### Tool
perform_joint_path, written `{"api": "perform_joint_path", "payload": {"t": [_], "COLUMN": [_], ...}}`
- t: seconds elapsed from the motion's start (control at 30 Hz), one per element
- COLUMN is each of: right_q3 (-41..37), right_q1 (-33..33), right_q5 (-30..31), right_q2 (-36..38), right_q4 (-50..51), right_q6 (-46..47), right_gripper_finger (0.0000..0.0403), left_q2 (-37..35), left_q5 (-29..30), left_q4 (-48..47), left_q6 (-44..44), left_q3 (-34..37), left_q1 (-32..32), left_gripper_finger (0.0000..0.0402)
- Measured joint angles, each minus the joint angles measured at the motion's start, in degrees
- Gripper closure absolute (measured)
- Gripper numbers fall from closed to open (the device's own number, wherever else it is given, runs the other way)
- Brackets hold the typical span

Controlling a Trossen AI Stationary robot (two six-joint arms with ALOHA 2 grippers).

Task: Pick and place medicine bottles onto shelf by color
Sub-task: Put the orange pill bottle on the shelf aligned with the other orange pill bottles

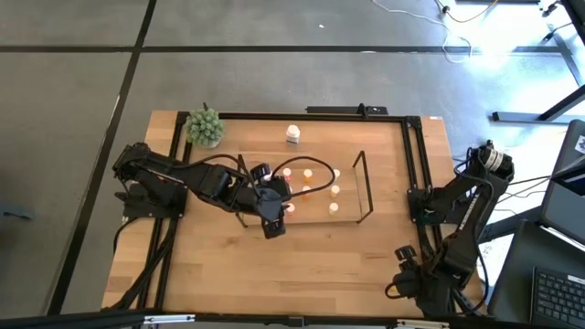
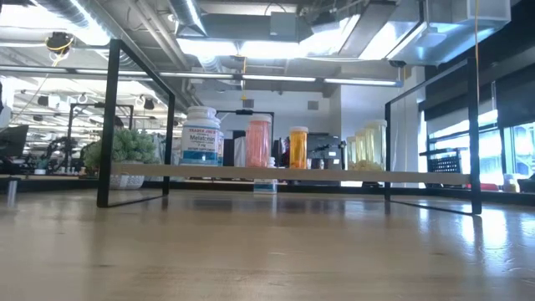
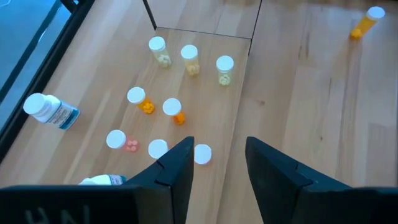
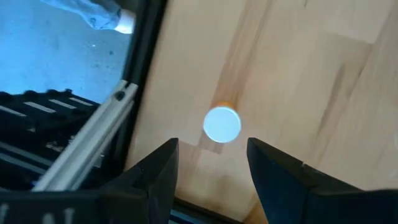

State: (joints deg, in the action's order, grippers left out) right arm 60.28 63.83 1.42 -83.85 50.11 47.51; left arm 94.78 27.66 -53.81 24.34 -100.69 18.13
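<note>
Two arms: left arm is reaching over the near-left end of the shelf [image 1: 362,187]; right arm is moving above the orange bottle at the near-right of the tabletop [image 1: 302,265].
Left gripper [image 3: 217,163]: jaws are standing apart with nothing between them, hovering above the shelf board just by a white-capped bottle [image 3: 202,154].
Right gripper [image 4: 211,163]: jaws are standing wide and empty, looking down on one orange bottle [image 4: 222,123] standing upright on the tabletop near the black table frame.
Shelf: low black wire rack with a light wood board, sitting mid-tabletop.
Bottles on shelf: three cream bottles [image 3: 189,60] are standing in a row at the end away from the gripper; two orange ones [image 3: 173,110] are sitting in the middle; a pink one [image 3: 118,140] and more white caps are sitting nearest the gripper.
Large white bottles: one [image 3: 50,109] is standing upright on the shelf; another [image 1: 292,134] is standing on the tabletop behind the shelf, near the plant [image 1: 205,127].
Stray bottle: an orange one [image 3: 365,22] is standing upright on the tabletop, well apart from the shelf.
Step in hand: sorting looks largely done; the left arm seems to be between a placement and the next pickup.
Next move: likely calling for fetching a bottle off the shelf, such as the stray orange one, closing the jaws on its body, and setting it upright beside the other orange bottles without knocking neighbours.
</note>
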Motion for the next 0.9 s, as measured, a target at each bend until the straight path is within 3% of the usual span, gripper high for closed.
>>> {"api": "perform_joint_path", "payload": {"t": [0.9], "right_q3": [-12.11], "right_q1": [0.03], "right_q5": [0.01], "right_q2": [0.0], "right_q4": [-15.96], "right_q6": [-1.51], "right_gripper_finger": [0.021], "left_q2": [0.02], "left_q5": [-0.04], "left_q4": [0.57], "left_q6": [1.17], "left_q3": [-0.04], "left_q1": [0.0], "left_gripper_finger": [0.0264]}}
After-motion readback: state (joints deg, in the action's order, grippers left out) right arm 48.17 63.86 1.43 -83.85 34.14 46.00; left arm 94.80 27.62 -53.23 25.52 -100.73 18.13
